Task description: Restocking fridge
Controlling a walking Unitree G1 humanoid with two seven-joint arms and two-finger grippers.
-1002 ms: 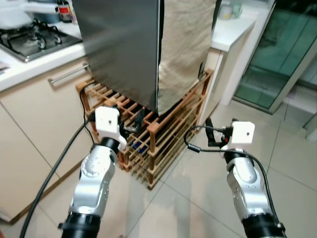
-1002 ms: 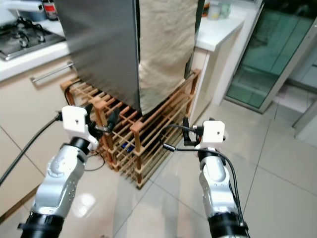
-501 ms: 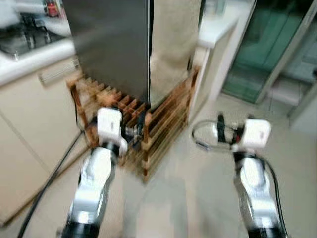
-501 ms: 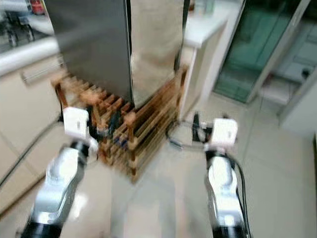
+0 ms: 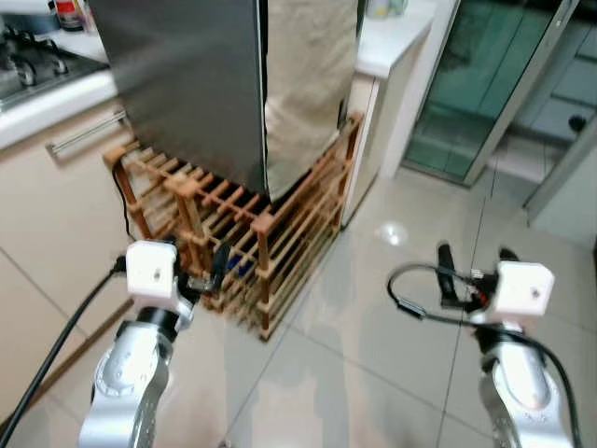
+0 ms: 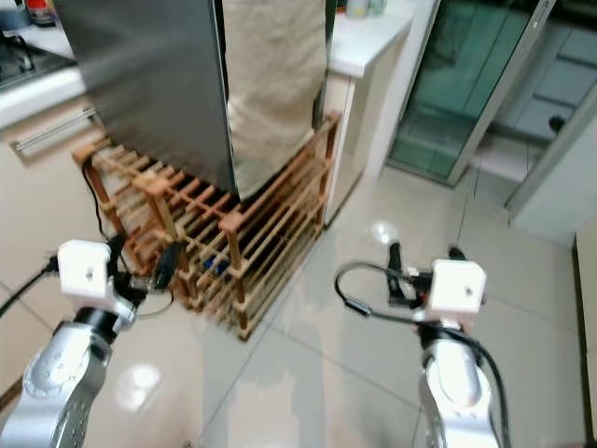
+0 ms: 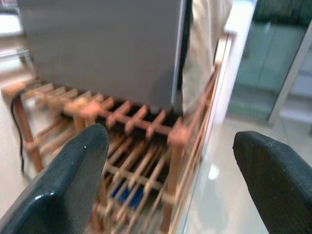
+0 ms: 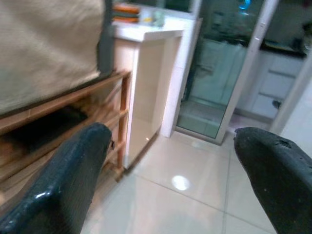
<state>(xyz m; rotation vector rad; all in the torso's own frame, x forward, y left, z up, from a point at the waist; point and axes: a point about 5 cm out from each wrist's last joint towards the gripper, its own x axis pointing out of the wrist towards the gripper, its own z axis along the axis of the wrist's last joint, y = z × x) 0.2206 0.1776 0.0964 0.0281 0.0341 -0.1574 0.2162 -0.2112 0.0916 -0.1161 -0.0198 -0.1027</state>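
Compared with one second earlier, the camera has drawn back and turned rightward, exposing more glossy tiled floor point(image 5: 373, 308). The brushed-steel fridge point(image 5: 187, 84), one side draped with beige cloth point(image 5: 303, 75), stands on a slatted wooden rack point(image 5: 270, 233). Left gripper point(image 5: 210, 271) hovers before the rack, fingers spread; right gripper point(image 5: 471, 271) hangs over bare tiles, fingers likewise spread, both empty.

A glossy tiled floor point(image 5: 373, 317) carries a wooden slatted rack point(image 5: 242, 233). The grey fridge point(image 5: 187, 84) stands on that rack. A beige cloth point(image 5: 303, 75) hangs down the fridge's side.
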